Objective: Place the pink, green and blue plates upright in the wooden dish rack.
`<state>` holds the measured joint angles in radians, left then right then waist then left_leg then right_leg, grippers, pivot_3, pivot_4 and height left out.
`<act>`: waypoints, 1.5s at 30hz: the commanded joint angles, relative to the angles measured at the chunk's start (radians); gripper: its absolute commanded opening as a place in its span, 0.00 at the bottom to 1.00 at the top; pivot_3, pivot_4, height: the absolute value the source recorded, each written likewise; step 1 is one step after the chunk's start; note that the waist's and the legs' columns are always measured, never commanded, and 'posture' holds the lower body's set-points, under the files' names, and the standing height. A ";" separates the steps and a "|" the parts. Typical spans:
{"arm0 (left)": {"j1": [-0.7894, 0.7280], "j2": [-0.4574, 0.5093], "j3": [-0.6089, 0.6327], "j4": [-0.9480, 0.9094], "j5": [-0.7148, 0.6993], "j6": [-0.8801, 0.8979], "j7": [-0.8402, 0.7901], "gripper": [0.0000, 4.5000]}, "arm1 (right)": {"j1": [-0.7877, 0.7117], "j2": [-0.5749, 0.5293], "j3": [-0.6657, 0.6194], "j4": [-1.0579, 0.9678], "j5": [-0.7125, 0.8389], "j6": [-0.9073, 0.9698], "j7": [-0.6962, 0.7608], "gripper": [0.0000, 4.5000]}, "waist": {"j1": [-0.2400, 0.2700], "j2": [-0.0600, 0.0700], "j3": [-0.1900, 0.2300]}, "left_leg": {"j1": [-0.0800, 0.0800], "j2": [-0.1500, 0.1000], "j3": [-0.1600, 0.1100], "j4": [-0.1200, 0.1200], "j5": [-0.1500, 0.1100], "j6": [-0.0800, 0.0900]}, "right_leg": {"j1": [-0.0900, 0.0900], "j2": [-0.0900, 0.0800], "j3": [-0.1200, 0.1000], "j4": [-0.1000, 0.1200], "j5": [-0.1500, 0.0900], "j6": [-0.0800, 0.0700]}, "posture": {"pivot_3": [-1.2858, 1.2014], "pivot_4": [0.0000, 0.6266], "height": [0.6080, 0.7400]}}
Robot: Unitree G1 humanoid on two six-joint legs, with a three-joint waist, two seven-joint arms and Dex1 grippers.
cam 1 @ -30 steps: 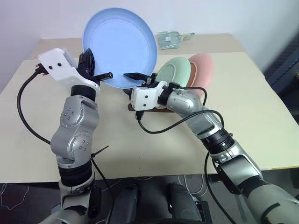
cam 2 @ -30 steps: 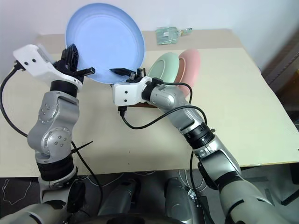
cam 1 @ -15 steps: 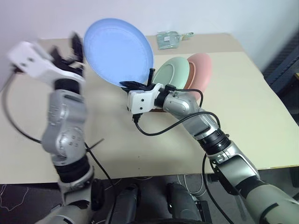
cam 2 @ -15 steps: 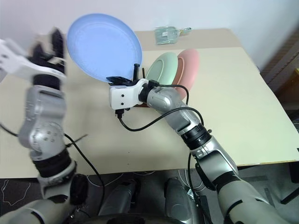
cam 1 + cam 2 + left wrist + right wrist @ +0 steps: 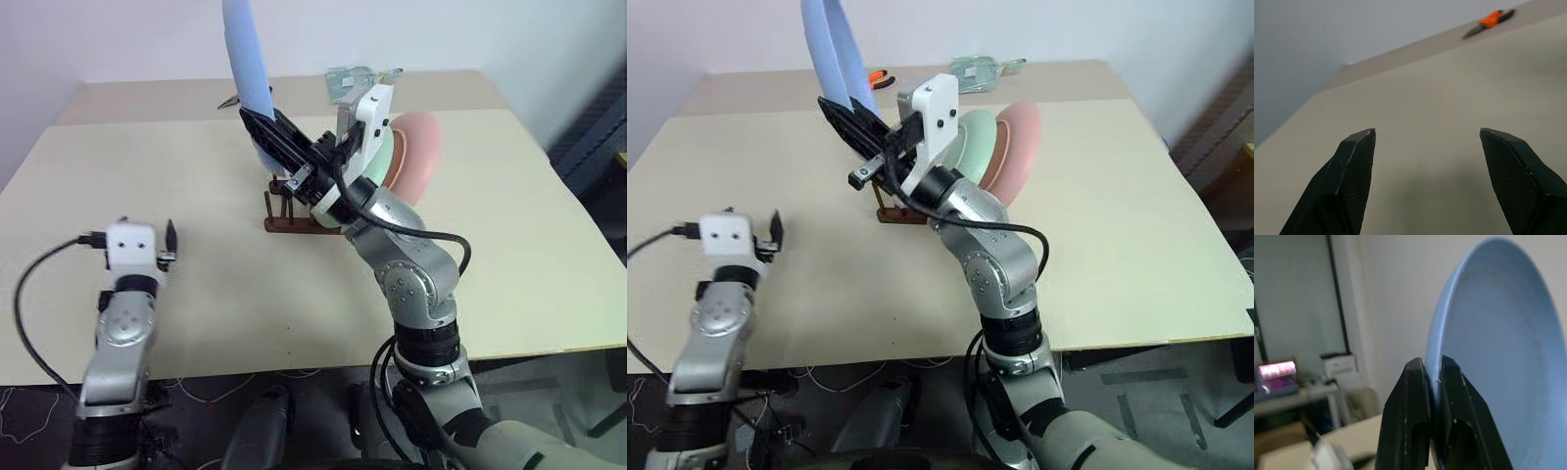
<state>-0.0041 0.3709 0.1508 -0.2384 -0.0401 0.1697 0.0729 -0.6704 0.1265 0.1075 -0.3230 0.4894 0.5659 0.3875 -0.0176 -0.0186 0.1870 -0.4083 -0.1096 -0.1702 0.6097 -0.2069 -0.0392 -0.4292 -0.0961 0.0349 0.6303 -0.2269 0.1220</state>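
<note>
My right gripper (image 5: pixel 1432 369) is shut on the lower rim of the light blue plate (image 5: pixel 247 59). It holds the plate upright and edge-on, raised above the near end of the wooden dish rack (image 5: pixel 289 213). The mint green plate (image 5: pixel 975 137) and the pink plate (image 5: pixel 419 152) lean upright in the rack's far slots, partly hidden behind my right wrist. My left gripper (image 5: pixel 1425 137) is open and holds nothing. It hovers low over the table at the left, well away from the rack.
An orange-handled tool (image 5: pixel 1493 18) lies on the far table behind the blue plate. A clear packet (image 5: pixel 358 80) lies near the back edge. The beige table (image 5: pixel 509 264) has bare surface to the right and in front of the rack.
My left gripper let go of the blue plate, opened and dropped down to the left. My right gripper closed on the plate's rim and rolled it from facing me to edge-on.
</note>
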 commanded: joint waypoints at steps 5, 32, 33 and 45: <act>0.066 -0.054 -0.060 -0.049 0.016 -0.111 -0.092 0.77 | -0.013 0.050 -0.051 -0.005 0.122 0.112 -0.135 0.00 | 0.000 0.001 0.000 | 0.000 0.001 0.001 -0.001 0.000 0.000 | -0.001 0.000 0.001 0.000 0.000 0.000 | 0.52 0.24 1.00; 0.085 -0.100 -0.101 -0.081 0.056 -0.116 -0.197 0.77 | -0.059 0.048 -0.117 0.007 0.393 0.151 -0.265 0.00 | -0.003 0.002 0.000 | 0.000 0.001 0.003 -0.001 0.000 0.000 | -0.001 0.001 0.002 0.000 0.000 0.000 | 0.52 0.24 1.00; 0.084 -0.101 -0.100 -0.082 0.055 -0.115 -0.199 0.77 | -0.059 0.050 -0.122 0.025 0.405 0.164 -0.283 0.00 | -0.003 0.002 0.000 | 0.000 0.001 0.003 -0.001 0.000 0.000 | -0.001 0.001 0.002 0.000 0.000 0.000 | 0.52 0.24 1.00; 0.081 -0.096 -0.143 -0.131 0.022 -0.102 -0.293 0.77 | -0.136 0.044 -0.170 0.204 0.380 0.149 -0.431 0.00 | -0.003 0.003 0.000 | 0.000 0.001 0.003 -0.001 0.000 0.000 | -0.001 0.001 0.002 0.000 0.000 0.000 | 0.52 0.24 1.00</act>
<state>0.0806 0.2708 0.0120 -0.3276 -0.0119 0.0775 -0.2076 -0.7558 0.1272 -0.0578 -0.1044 0.8750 0.7332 -0.0356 -0.0202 -0.0156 0.1873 -0.4082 -0.1083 -0.1672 0.6089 -0.2069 -0.0391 -0.4305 -0.0948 0.0372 0.6302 -0.2268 0.1219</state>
